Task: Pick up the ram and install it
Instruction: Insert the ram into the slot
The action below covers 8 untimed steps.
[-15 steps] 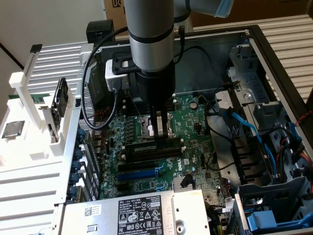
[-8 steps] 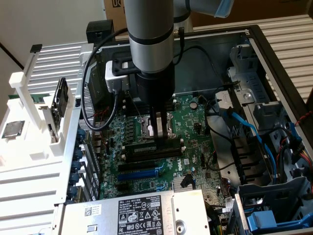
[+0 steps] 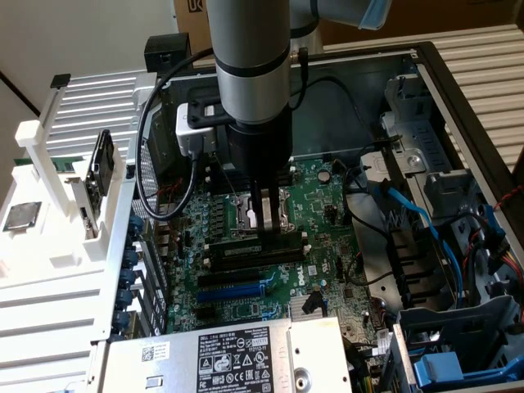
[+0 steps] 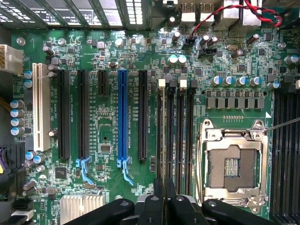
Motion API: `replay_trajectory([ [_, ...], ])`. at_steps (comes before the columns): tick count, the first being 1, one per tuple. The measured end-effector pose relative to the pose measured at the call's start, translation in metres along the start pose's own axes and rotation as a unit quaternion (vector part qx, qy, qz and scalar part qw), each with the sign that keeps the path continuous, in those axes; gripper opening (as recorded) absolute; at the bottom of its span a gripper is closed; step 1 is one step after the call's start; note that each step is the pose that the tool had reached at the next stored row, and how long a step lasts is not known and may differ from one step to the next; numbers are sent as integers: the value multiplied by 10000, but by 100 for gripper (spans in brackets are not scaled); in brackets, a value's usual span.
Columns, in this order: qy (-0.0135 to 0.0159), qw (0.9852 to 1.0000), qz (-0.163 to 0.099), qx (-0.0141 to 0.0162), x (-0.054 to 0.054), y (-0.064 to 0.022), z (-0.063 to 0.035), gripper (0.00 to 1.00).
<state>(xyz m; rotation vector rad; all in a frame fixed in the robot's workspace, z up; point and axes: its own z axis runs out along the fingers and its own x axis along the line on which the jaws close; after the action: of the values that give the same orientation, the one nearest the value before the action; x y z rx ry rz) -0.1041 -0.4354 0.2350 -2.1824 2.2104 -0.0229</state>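
exterior view: the gripper [image 3: 264, 223] hangs straight down over the motherboard [image 3: 327, 205] inside the open computer case [image 3: 458, 106]. its fingertips reach the bank of long black memory slots [image 3: 250, 260] just on the near side of the processor socket [image 3: 270, 209]. right under the fingertips a long, narrow dark-and-green stick lies along the first slot. i take this to be the ram [image 3: 233, 244], running out to both sides of the fingers in line with the slot.

the fingers are drawn close together, with only a thin gap between them. that fits a pinch on the ram's top edge, though the contact itself is hard to make out. in the wrist view the two dark fingers [image 4: 157, 199] sit over the slot nearest the expansion connectors. a thin edge runs out from between them towards the white end clip [image 4: 161, 83]. the open socket [image 4: 233, 166] lies just beside the gripper, and the blue connector [image 4: 123, 117] lies on its other side.

well away from the gripper, toward the exterior view's left, a white rack [image 3: 49, 188] carries a square silver chip [image 3: 20, 215].

as for progress, the pick-up looks done: the ram is at the board, under the tool and lined up with a slot. i cannot tell whether it is pressed fully home. the stick seems to stand slightly proud of the neighbouring slots, and nothing shows the end clips latched onto it. by my reading the install is at the seating stage, not finished.
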Motion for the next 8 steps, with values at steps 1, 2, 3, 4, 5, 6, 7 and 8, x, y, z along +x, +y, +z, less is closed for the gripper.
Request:
replay_trajectory([
  [1, 0, 10000, 2, 0, 0, 0, 0, 12],
  [2, 0, 10000, 2, 0, 0, 0, 0, 12],
  [3, 0, 10000, 3, 0, 0, -1, 0, 12],
  [4, -1, 10000, 3, 0, 0, -3, 1, 12],
  [5, 0, 10000, 2, 0, 0, -5, 1, 12],
  [6, 0, 10000, 2, 0, 0, -6, 1, 12],
  [7, 0, 10000, 2, 0, 1, -9, 0, 12],
  [8, 0, 10000, 2, 0, 1, -9, 0, 12],
])
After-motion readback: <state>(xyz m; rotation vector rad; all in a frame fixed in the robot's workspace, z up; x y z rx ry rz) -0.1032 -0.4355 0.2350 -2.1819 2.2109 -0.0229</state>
